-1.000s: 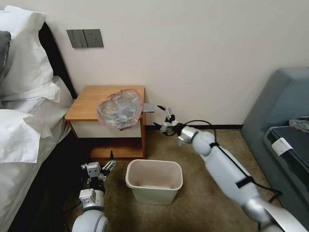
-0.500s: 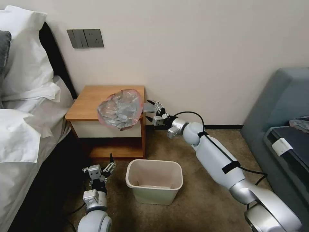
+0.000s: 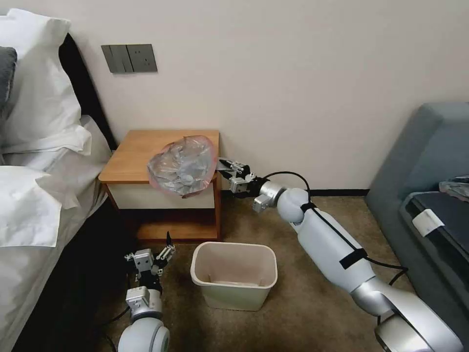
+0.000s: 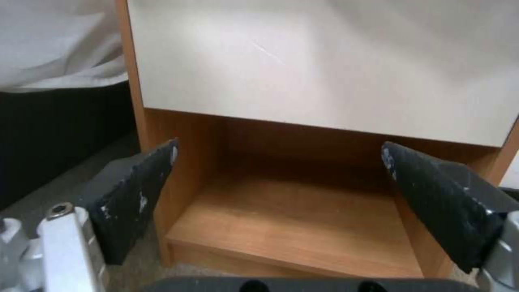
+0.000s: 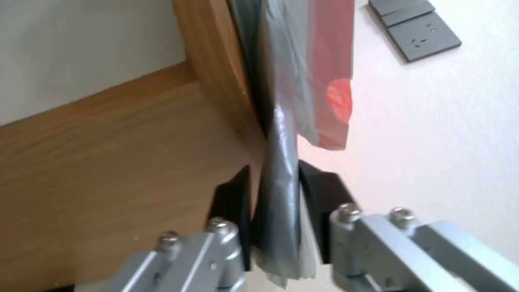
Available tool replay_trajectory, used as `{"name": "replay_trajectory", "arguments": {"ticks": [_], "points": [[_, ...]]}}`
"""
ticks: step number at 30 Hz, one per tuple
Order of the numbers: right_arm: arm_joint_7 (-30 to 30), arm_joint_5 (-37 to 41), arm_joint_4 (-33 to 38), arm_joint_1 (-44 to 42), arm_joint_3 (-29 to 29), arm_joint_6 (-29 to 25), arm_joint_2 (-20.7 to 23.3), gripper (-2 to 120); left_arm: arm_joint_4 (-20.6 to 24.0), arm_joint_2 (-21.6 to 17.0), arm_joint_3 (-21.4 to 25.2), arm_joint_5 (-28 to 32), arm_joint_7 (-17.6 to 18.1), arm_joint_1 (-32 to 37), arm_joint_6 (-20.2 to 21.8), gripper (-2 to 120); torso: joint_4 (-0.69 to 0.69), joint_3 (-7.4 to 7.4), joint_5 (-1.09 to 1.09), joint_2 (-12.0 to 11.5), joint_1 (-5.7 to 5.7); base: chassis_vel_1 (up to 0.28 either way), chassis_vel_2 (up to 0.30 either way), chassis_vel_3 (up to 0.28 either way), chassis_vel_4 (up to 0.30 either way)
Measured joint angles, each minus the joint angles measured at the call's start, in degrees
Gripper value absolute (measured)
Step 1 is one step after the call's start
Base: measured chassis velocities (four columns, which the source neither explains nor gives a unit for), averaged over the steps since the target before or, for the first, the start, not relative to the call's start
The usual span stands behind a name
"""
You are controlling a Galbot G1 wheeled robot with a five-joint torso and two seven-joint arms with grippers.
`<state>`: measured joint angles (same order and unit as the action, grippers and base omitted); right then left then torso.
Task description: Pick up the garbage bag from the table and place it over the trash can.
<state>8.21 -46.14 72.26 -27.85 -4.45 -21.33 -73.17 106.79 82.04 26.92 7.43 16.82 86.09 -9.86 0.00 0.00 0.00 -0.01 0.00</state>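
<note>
Right wrist view: right gripper (image 5: 275, 211) is closing on the garbage bag's flap overhanging the nightstand (image 3: 132, 151), evidently to drag it off. Left gripper (image 3: 156, 254) waits spread beside the trash can (image 3: 233, 275).

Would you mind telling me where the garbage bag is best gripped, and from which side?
Probably the flat grey flap hanging off the table's right edge, approached sideways from the right: it sticks out free, thin enough for jaws. The right gripper is closing on it there.
</note>
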Motion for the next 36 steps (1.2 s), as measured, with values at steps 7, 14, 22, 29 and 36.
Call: {"name": "replay_trajectory", "arguments": {"ticks": [7, 14, 22, 29, 36], "points": [[0.01, 0.48, 0.19, -0.22, 0.08, 0.12, 0.02, 0, -0.3, 0.2, -0.22, 0.0, 0.02, -0.25, 0.0, 99, 0.0, 0.0, 0.0, 0.01, 0.0, 0.0, 0.0, 0.0, 0.0], [0.07, 8.7, 5.55, -2.76, -0.93, 3.67, 2.95, 0, -1.52, 0.07, 0.82, 0.03, 0.3, -0.38, -0.1, 99, -0.01, 0.0, 0.0, 0.01, 0.0, 0.0, 0.0, 0.0, 0.0], [0.68, 19.23, 22.72, -13.83, -0.84, 10.33, 8.13, 0, -3.93, -1.16, 3.74, 3.93, 1.57, -0.72, -1.22, 99, 0.01, 0.0, 0.0, 0.01, 0.0, 0.0, 0.0, 0.0, 0.0], [2.0, 18.52, 29.56, -26.3, 3.26, 10.04, 10.1, 0, -5.46, -2.65, 7.29, 8.97, 2.05, -1.61, -1.32, 99, 0.0, -0.01, 0.01, 0.01, 0.0, 0.0, 0.0, 0.0, 0.0], [2.63, 16.75, 32.45, -37.04, 7.4, 7.72, 12.08, 0, -5.34, -3.52, 9.82, 10.13, 2.22, -1.77, -1.26, 98, -0.01, -0.01, 0.0, 0.01, 0.0, 0.0, 0.0, 0.0, 0.0]]}}
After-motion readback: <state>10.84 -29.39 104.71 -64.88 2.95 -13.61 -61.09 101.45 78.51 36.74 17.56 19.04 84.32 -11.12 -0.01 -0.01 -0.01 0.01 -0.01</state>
